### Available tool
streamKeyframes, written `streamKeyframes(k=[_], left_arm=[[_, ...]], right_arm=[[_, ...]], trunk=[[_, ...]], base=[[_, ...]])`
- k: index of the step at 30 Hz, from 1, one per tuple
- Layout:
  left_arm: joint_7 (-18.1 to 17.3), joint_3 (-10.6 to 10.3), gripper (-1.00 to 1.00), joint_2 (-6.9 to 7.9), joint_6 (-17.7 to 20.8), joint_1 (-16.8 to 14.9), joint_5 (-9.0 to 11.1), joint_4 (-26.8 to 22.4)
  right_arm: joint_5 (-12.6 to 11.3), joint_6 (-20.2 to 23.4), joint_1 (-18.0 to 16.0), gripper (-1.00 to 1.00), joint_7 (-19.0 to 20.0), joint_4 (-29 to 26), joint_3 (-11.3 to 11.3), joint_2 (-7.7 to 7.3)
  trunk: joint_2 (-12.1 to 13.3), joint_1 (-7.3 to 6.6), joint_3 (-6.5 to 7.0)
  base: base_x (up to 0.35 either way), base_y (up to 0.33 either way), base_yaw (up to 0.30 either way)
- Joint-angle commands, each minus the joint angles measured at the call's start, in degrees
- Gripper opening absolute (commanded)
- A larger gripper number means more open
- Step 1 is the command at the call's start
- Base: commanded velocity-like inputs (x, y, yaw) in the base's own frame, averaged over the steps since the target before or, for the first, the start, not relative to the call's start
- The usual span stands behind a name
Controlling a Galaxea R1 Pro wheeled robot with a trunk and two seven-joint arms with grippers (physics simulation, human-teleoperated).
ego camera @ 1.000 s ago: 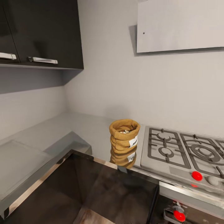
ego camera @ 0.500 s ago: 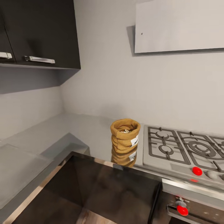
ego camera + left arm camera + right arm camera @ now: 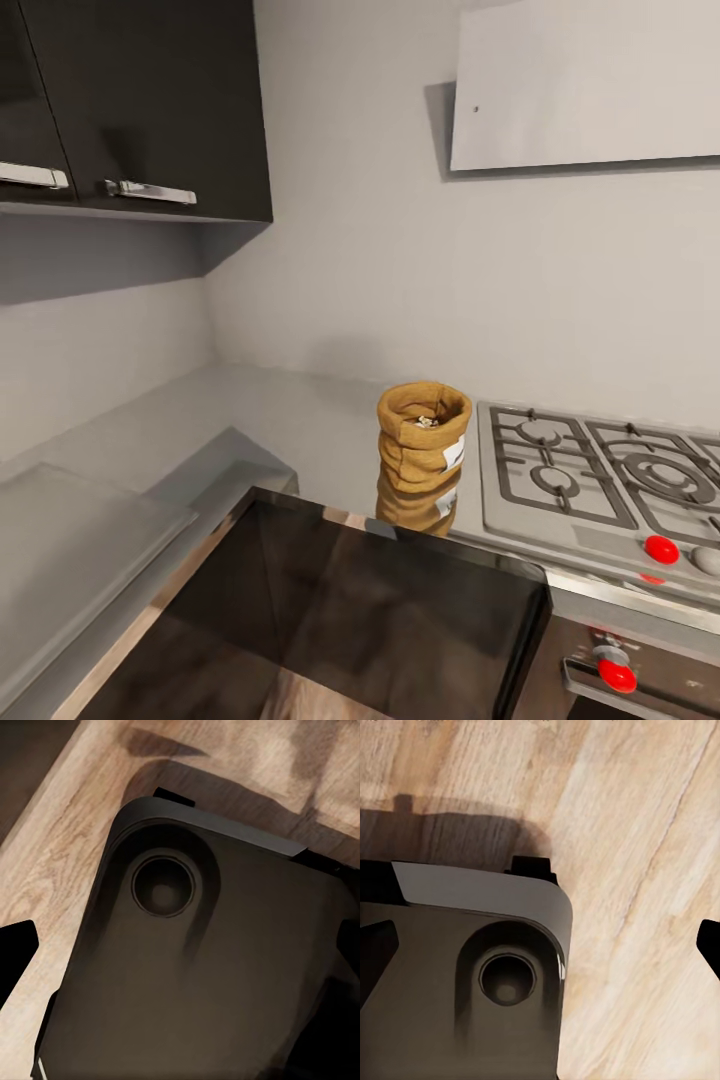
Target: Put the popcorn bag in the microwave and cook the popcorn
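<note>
Since the head camera shifted, the tan burlap popcorn bag (image 3: 423, 450) sits slightly rightward, upright on the shiny grey worktop (image 3: 290, 420), gas hob (image 3: 600, 480) close by at 3 o'clock, open room toward 9 o'clock; fingers' state: cannot tell.

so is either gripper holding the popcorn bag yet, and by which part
No, nothing is held. The popcorn bag stands free on the countertop beside the hob, no gripper on it.
</note>
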Motion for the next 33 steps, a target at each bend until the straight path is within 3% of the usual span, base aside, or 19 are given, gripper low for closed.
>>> streamKeyframes(k=[1,33], left_arm=[[0.0,-0.1,1.0,-0.01,-0.1,0.0,0.3,0.0],[0.0,-0.2,1.0,-0.01,-0.1,0.0,0.4,0.0]], right_arm=[[0.5,-0.3,-0.1,1.0,0.0,0.2,-0.5,-0.03],[0.4,-0.3,-0.1,1.0,0.0,0.2,-0.6,-0.04]], trunk=[[0.0,0.0,-0.05],[0.0,0.0,-0.05]], base=[[0.0,0.001,-0.067],[0.002,0.0,-0.195]])
